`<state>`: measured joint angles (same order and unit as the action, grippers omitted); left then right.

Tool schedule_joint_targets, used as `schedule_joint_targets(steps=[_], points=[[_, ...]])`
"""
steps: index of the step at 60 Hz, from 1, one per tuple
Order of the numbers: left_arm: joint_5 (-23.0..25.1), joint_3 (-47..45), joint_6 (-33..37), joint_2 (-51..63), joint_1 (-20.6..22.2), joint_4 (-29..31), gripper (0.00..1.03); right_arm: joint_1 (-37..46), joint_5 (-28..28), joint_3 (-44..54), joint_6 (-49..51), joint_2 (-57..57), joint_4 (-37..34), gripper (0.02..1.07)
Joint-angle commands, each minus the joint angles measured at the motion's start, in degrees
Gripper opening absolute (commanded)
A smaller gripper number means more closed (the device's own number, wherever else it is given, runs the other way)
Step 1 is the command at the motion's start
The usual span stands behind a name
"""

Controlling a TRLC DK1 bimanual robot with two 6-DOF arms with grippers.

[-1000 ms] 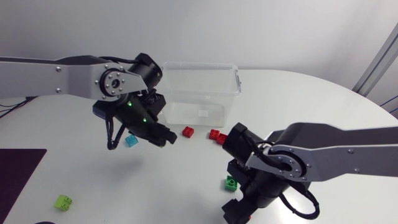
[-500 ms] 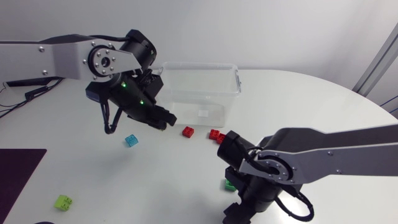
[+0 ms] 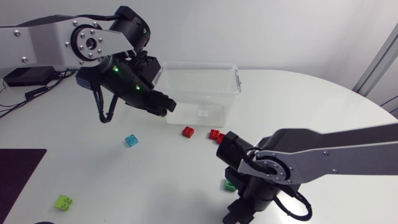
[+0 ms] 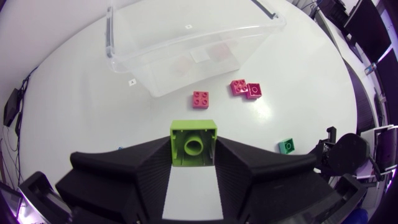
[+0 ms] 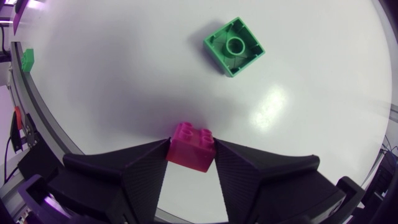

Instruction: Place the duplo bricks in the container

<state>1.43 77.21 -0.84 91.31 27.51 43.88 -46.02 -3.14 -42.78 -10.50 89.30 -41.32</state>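
My left gripper [image 3: 163, 108] hangs above the table by the front left corner of the clear plastic container [image 3: 231, 88], shut on a lime green brick [image 4: 193, 143] that sits upside down between its fingers. The right arm [image 3: 273, 174] bends low over the table's near side. In the right wrist view my right gripper [image 5: 192, 150] has both fingers against a magenta brick [image 5: 193, 145] resting on the table. An upturned green brick [image 5: 234, 46] lies ahead of it.
Loose on the table are a red brick [image 3: 188, 131], a red pair [image 3: 217, 136], a cyan brick [image 3: 131, 140], a second lime brick [image 3: 63, 201] and the green brick [image 3: 230, 185]. The container [image 4: 186, 43] holds no bricks. A dark mat [image 3: 15, 174] lies at the left.
My left arm has risen and swung back toward the container with the lime brick, leaving the cyan brick behind. The right arm has shifted slightly left over the table.
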Motion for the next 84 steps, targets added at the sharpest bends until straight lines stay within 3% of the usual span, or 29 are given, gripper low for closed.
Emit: schedule_joint_targets(steps=[1, 22, 44, 49, 53, 54, 57, 63, 84], points=[[0.0, 2.4, 0.8, -1.6, 0.4, -1.2, 0.22, 0.3, 0.6, 0.4, -0.9, -0.2, 0.8, 0.44], [-0.6, 11.2, 0.8, 2.6, 0.4, -5.8, 0.22, 2.5, 3.7, -0.1, 0.4, -6.4, 0.4, 0.44], [-0.6, 20.1, 0.1, 16.4, -2.5, -10.7, 0.24, 8.2, 5.7, -9.6, 2.7, -11.4, -3.9, 0.44], [-0.8, 21.9, -0.7, 19.0, -3.3, -10.7, 0.30, 9.2, 5.8, -11.6, 2.9, -11.7, -4.1, 0.44], [-1.1, 23.1, -1.0, 20.8, -3.8, -10.7, 0.47, 9.9, 5.8, -12.8, 2.9, -11.6, -4.0, 0.44], [-1.3, 23.4, -1.1, 21.6, -3.9, -10.7, 0.58, 10.0, 5.8, -13.2, 2.9, -11.5, -4.0, 0.44], [-1.6, 23.9, -1.4, 22.4, -4.1, -10.7, 0.77, 10.7, 5.8, -14.2, 2.9, -11.2, -4.0, 0.44], [-1.7, 23.9, -1.5, 22.5, -4.2, -11.1, 0.98, 11.7, 6.2, -16.9, 3.1, -10.8, -3.9, 0.44], [-2.5, 17.3, -0.7, 8.2, -6.6, -8.5, 0.99, 15.3, 6.8, -31.9, 4.4, -4.9, -5.3, 0.44]])
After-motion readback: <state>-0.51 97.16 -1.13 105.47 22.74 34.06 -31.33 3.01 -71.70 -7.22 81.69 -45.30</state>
